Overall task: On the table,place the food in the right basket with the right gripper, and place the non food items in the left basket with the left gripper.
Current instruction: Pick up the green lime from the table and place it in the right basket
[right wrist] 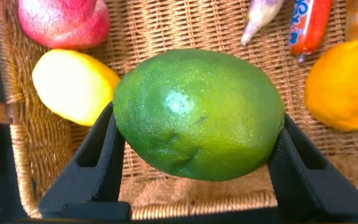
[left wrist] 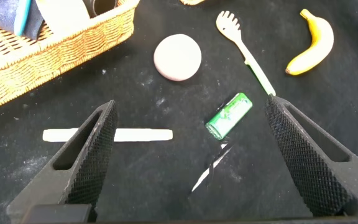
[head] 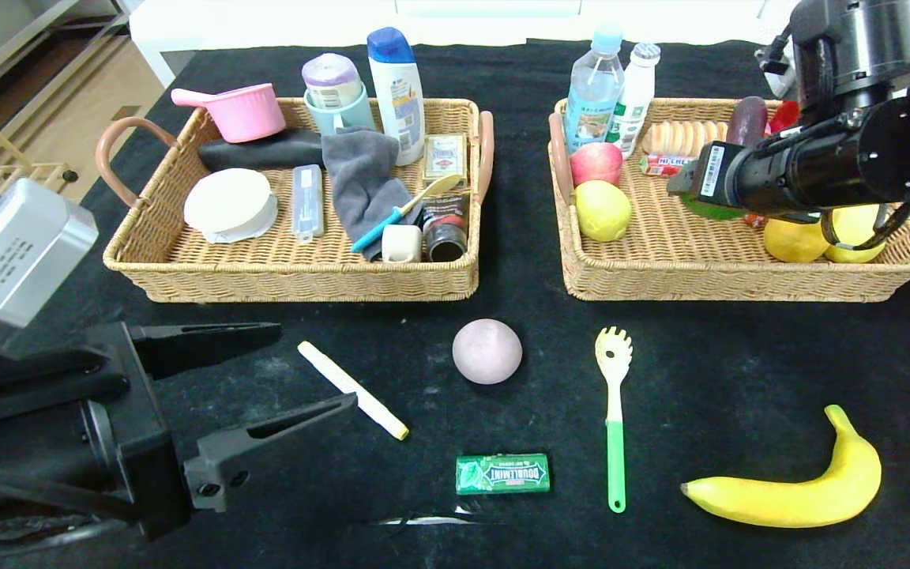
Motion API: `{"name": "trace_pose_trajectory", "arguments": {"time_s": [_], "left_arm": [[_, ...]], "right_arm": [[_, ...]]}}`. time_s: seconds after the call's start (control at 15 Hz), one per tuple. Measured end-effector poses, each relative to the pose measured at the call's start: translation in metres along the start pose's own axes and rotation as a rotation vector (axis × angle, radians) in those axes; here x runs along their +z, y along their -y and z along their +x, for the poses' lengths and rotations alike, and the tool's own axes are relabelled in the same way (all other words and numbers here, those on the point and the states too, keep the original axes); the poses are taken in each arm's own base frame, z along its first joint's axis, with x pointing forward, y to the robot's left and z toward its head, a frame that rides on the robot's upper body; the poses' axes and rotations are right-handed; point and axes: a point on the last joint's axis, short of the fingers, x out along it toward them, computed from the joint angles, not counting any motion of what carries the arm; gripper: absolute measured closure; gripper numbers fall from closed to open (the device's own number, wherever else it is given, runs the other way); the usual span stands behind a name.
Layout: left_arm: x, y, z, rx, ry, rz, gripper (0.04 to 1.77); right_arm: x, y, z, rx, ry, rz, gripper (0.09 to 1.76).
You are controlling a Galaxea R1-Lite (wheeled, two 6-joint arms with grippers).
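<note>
My right gripper (head: 690, 188) hangs over the right basket (head: 739, 286), shut on a green lime (right wrist: 199, 112) that fills the space between its fingers above the wicker floor. The lime shows only as a green edge (head: 714, 210) under the arm in the head view. My left gripper (head: 314, 367) stands open well above the table's front left, nothing between its fingers. Before it lie a white stick (head: 352, 390), a pale ball (head: 486, 351), a green gum pack (head: 502, 473), a green-handled pasta spoon (head: 614, 411) and a banana (head: 795, 486). The left basket (head: 289, 286) holds non-food items.
The right basket also holds an apple (head: 596, 163), a yellow fruit (head: 603, 210), two yellow fruits (head: 795, 239) at its right end, bottles (head: 595, 87) and snacks. In the left basket are a pink pot (head: 238, 111), a shampoo bottle (head: 396, 91), a grey cloth (head: 360, 178) and a white lid (head: 230, 204).
</note>
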Motion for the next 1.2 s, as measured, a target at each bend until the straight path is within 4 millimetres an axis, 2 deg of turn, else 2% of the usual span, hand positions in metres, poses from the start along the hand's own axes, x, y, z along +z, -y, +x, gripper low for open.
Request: {"name": "trace_pose_trajectory", "arguments": {"time_s": [0.33,0.67,1.2], "left_arm": [[-0.0010,0.0001,-0.0003,0.001,-0.002,0.004,0.09],[-0.0005,0.0002,-0.0006,0.002,0.003,0.007,0.09],[-0.0015,0.0001,-0.0002,0.002,0.000,0.008,0.09]], "right_arm": [[-0.0019,-0.0015,0.0069,0.004,0.016,0.014,0.51],[-0.0050,-0.0006,0.0088,-0.021,0.012,0.010,0.32],[-0.0066,-0.0006,0.0073,-0.026,0.002,0.004,0.20]]}}
